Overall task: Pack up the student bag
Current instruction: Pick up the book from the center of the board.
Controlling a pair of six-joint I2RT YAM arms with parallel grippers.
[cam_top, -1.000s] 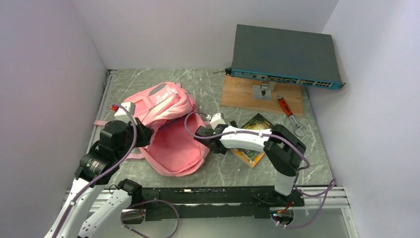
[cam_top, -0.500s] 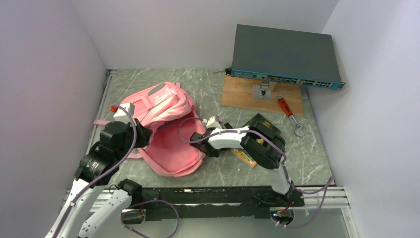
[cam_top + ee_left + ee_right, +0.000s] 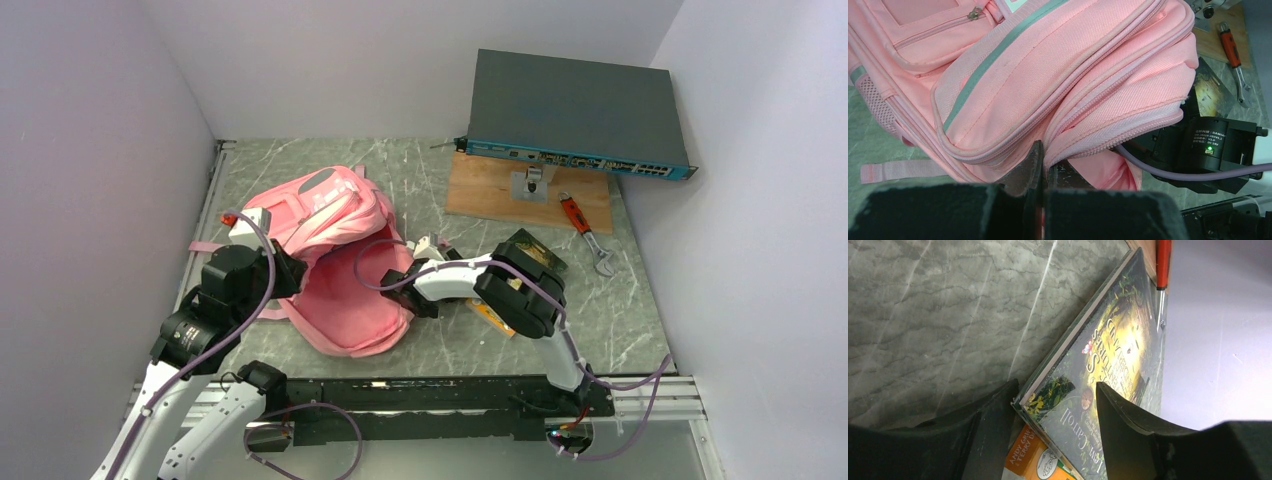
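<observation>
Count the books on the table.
2. A dark book lies right of the bag, its corner inside the open right claw; an orange book sits under it. The arm may hide others.

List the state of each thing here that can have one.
student bag: lying on the table, mouth open, one edge pinched
left gripper: shut on the student bag's opening edge
right gripper: open, fingers astride the dark book's corner
dark book: closed, lying on the orange book
orange book: closed, flat beneath the dark book
wrench: lying loose on the table
</observation>
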